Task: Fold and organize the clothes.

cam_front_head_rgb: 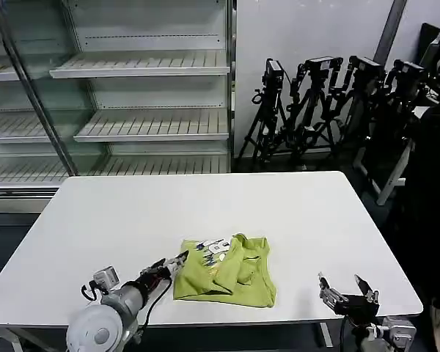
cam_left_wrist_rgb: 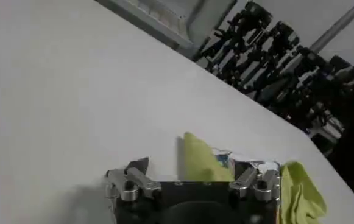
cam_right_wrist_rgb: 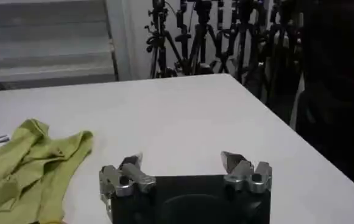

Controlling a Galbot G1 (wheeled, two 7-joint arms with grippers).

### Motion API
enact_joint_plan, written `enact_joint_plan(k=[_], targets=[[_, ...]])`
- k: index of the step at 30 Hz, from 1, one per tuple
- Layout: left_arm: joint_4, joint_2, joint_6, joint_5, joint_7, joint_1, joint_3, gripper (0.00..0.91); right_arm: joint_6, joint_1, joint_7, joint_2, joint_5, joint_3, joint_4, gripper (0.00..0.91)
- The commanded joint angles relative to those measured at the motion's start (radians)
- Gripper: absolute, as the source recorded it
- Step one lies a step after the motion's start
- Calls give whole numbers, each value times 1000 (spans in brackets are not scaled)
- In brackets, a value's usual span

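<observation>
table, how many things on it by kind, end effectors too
lime green T-shirt: 1, crumpled
end effectors: 2, left end effector at the shirt's edge, right end effector apart from it, both open
total: 3

A white table (cam_front_head_rgb: 205, 205) fills the middle of the head view. Behind it on the left stands a glass-fronted cooler (cam_front_head_rgb: 110, 88) with white slatted shelves (cam_front_head_rgb: 150, 125) stacked one above another. To the right of the cooler, black tripods (cam_front_head_rgb: 315, 110) with cameras (cam_front_head_rgb: 274, 72) on top stand in a row against a pale wall (cam_front_head_rgb: 308, 29); a grey post (cam_front_head_rgb: 390, 31) leans across that wall
</observation>
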Motion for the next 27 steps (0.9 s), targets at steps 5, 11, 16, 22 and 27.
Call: enact_joint_plan(k=[5,11,16,22,27], targets=[[33,-82,2,3,8,-42,114,907,0,-26,-1,4,12,31,16,907],[64,-91,1,12,3,-49,124,907,3,-46,-2,8,12,49,26,907],[68,-93,-24,14,5,-44,129,81,3,-55,-1,14,10,52,37,907],[56,-109,-35,10,10,-41,129,50,3,-58,1,19,8,52,50,907],[58,-114,-44,-2,10,-41,119,40,4,-60,1,19,9,55,52,907]])
